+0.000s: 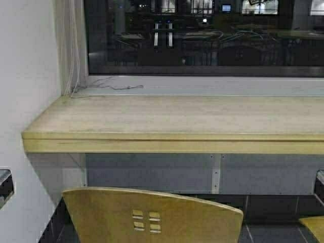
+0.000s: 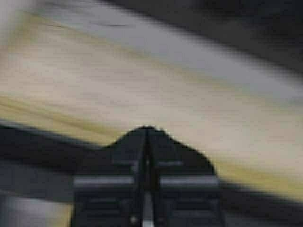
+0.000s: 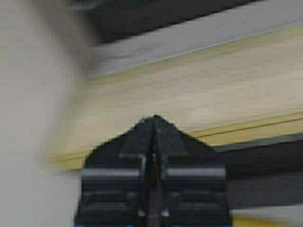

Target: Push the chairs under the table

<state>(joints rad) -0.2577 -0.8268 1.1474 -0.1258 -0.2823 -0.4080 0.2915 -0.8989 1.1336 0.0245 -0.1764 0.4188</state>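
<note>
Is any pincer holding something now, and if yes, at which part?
Nothing is held. The left pincer and the right pincer are both partly open and empty, in front of the table; neither touches the chair.

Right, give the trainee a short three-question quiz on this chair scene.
1. True or false: the near chair already has its back tucked under the table.
2. Multiple choice: the left gripper and right gripper are A) both shut, B) both open, C) one of each.
3. Fill in: a second chair shows at the high view's lower ____ corner.

Key: 1 false; 2 B; 3 right.
</note>
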